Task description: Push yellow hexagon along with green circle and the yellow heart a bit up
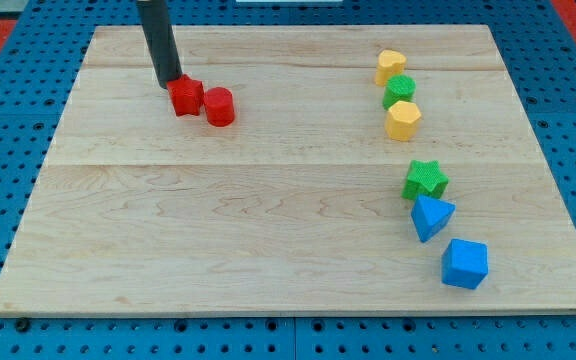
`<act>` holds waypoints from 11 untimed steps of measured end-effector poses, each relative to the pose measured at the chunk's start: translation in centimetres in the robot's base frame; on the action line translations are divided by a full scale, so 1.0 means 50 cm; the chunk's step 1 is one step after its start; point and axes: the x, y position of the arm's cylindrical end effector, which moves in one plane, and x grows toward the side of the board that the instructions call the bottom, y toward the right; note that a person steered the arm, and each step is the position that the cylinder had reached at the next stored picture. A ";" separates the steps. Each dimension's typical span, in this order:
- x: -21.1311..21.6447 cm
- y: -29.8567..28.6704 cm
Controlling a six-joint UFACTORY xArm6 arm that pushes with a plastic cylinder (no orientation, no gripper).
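Yellow hexagon (403,120), green circle (400,90) and yellow heart (390,66) form a close column near the view's upper right, while my tip (169,81) rests far off at the upper left.

On the wooden worktop (268,230) the heart sits topmost, the circle just below it and the hexagon beneath that, each seeming to touch its neighbour. Lower down come a green star (426,179), a blue triangle (431,215) and a blue cube (465,264). My tool is a plain dark rod with nothing to spread or pinch; its tip sits against the upper left of a red star (185,96), with a red cylinder (219,106) just beside that.
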 end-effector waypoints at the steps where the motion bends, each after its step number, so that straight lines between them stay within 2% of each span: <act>1: -0.013 0.026; 2: -0.046 0.203; 3: 0.018 0.285; 4: 0.121 0.251; 5: 0.198 0.368; 6: 0.201 0.505; 7: 0.183 0.580; 8: 0.197 0.610; 9: 0.173 0.637; 11: 0.084 0.638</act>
